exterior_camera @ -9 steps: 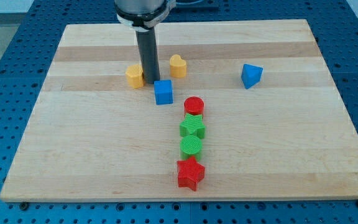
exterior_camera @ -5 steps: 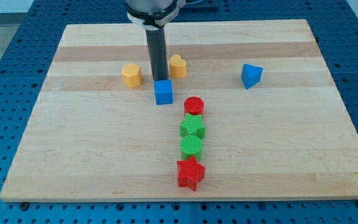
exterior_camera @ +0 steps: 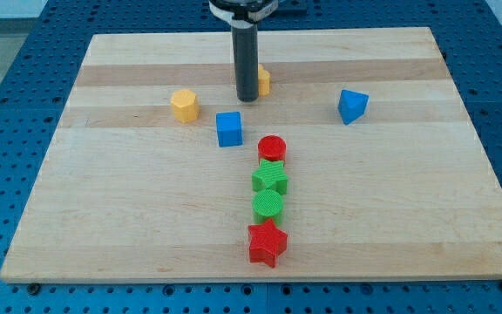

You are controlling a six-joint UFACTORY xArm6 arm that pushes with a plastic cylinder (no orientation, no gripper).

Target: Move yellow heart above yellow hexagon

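Note:
The yellow hexagon [exterior_camera: 184, 105] lies on the wooden board at the upper left of centre. The yellow heart [exterior_camera: 263, 81] lies to its right and slightly higher, mostly hidden behind my rod; only its right edge shows. My tip [exterior_camera: 247, 98] stands on the board just in front of the heart's left side, touching or nearly touching it. The tip is well to the right of the hexagon and above the blue cube [exterior_camera: 228, 128].
A blue block with slanted faces [exterior_camera: 352, 105] lies at the right. A column runs down the middle: red cylinder [exterior_camera: 272, 148], green star [exterior_camera: 270, 178], green cylinder [exterior_camera: 268, 205], red star [exterior_camera: 267, 242]. The board [exterior_camera: 103, 218] sits on a blue perforated table.
My tip has moved to the right and toward the view's top, from between the hexagon and the blue cube to in front of the heart. The heart has moved a little to the right and toward the view's top; the other blocks look unmoved.

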